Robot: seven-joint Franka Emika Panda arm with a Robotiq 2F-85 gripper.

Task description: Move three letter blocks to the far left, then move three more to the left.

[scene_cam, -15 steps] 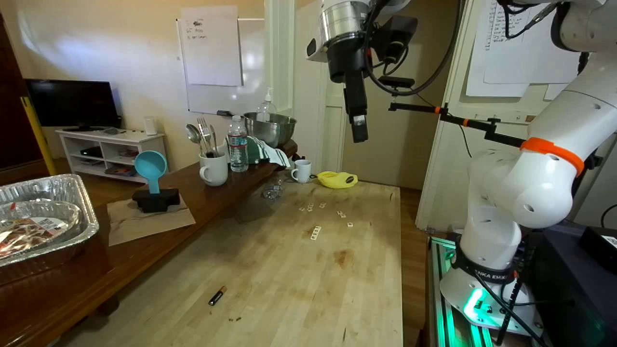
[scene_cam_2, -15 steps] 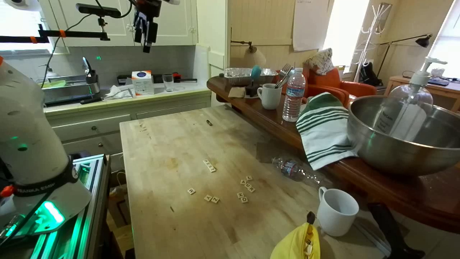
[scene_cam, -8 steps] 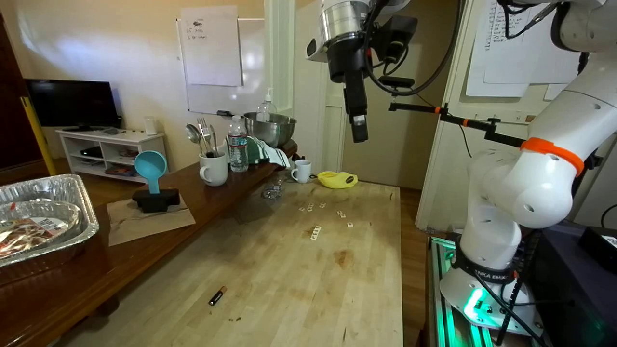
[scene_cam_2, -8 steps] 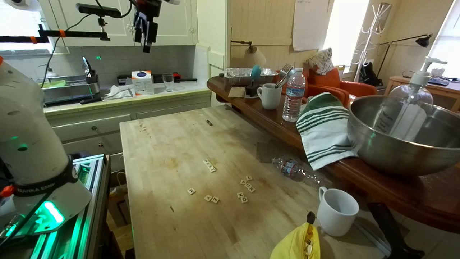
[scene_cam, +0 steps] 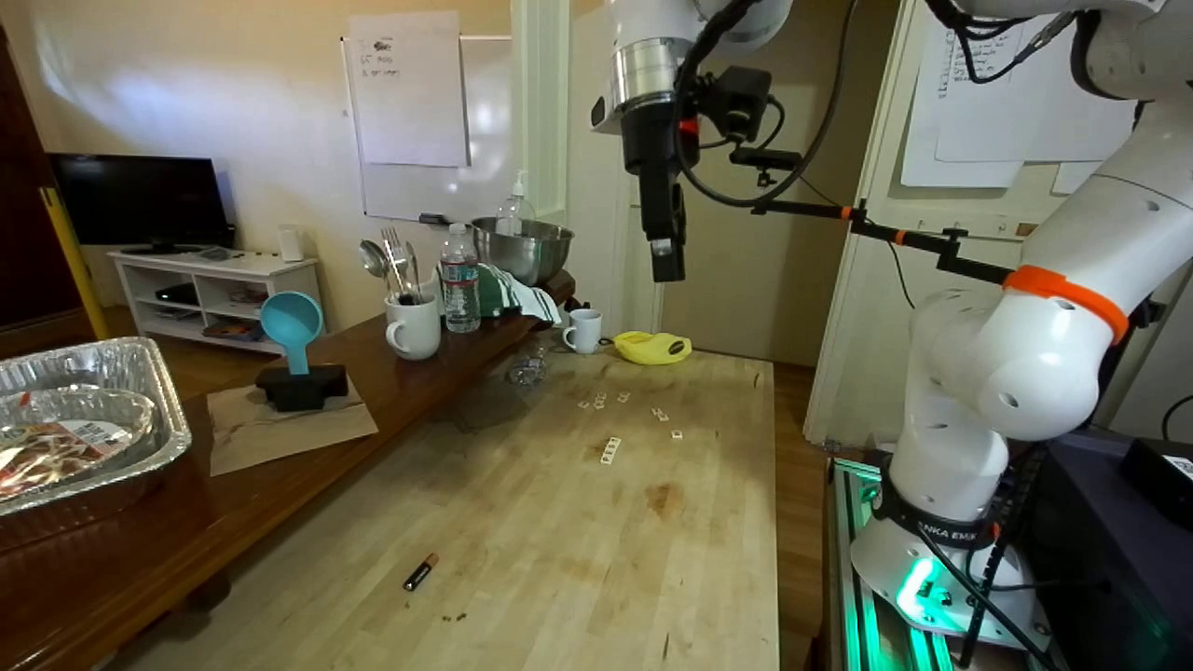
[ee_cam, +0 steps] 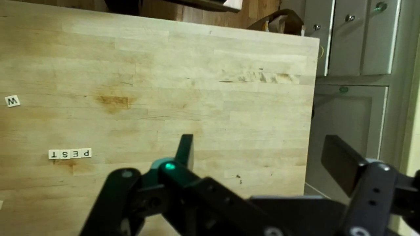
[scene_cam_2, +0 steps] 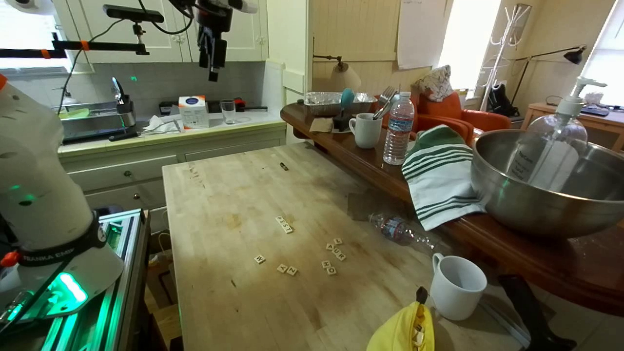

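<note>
Gripper (ee_cam: pixel 259 149) shifted sideways, jaws spread. Wrist view: letter blocks (ee_cam: pixel 68 154) spell PEST, upside down; battery (scene_cam: pixel 420 572) only in both exterior views.

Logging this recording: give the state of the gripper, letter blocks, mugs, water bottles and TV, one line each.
gripper: open, nothing held
PEST blocks: in a row, letters up
W block: alone, letter up
other letter blocks: in small groups, letters up
counter mug: upright, holding cutlery
table mug: upright
counter bottle: upright
table bottle: lying on its side
TV: screen dark
</note>
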